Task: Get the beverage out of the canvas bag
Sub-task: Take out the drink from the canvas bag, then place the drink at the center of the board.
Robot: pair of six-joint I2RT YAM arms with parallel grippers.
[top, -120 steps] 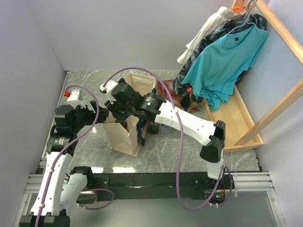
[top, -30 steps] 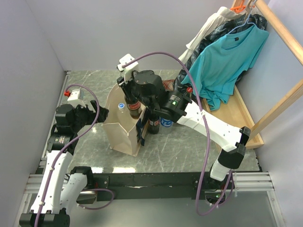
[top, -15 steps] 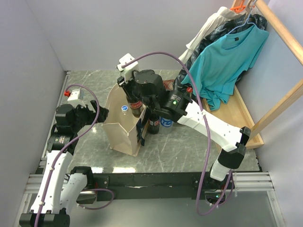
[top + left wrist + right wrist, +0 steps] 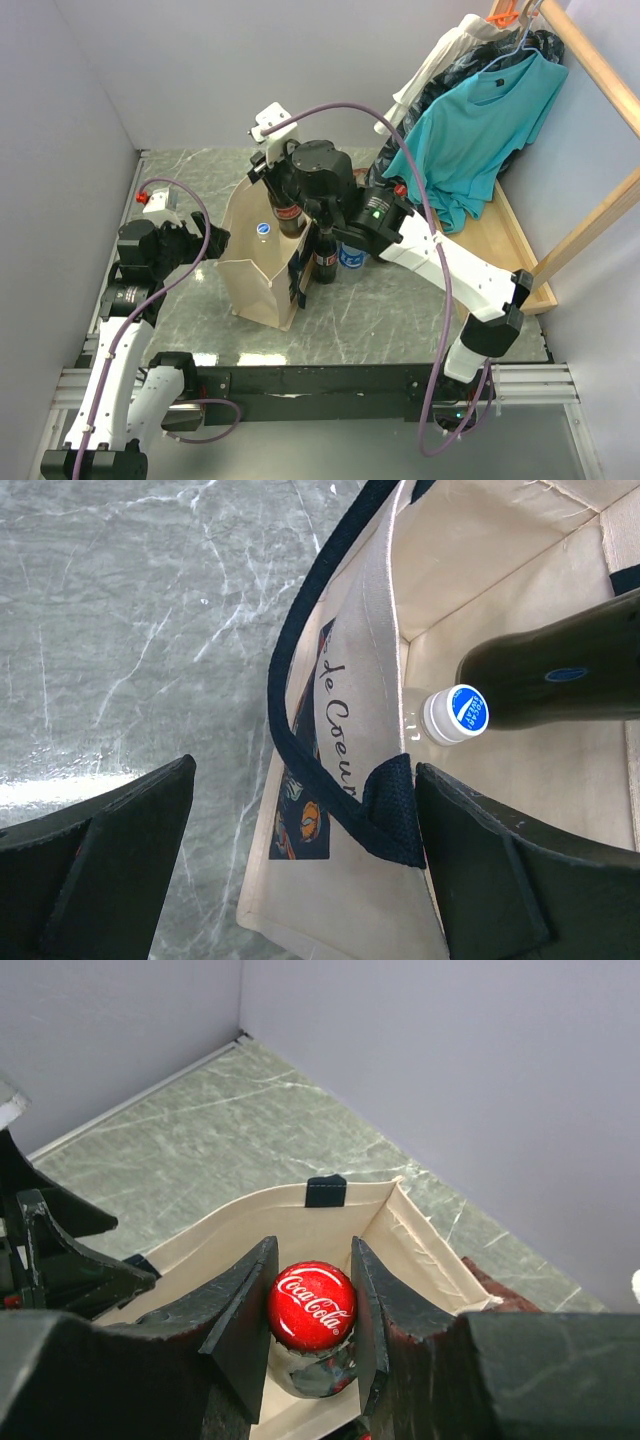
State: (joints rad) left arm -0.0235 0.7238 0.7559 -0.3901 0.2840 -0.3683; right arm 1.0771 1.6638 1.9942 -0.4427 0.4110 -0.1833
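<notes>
Right gripper (image 4: 311, 1278) pinching a cola bottle (image 4: 289, 218) just under its red cap (image 4: 311, 1308), bottle up at the open top of the canvas bag (image 4: 255, 285) — a blue-capped bottle (image 4: 466, 709) down inside it, left gripper (image 4: 300, 865) wide open around the bag's wall and dark strap (image 4: 296, 730).

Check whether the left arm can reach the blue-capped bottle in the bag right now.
Probably not directly: the open left gripper straddles the wall of the canvas bag, the blue-capped bottle sits lower inside, and the cola bottle in the right gripper crowds it.
</notes>
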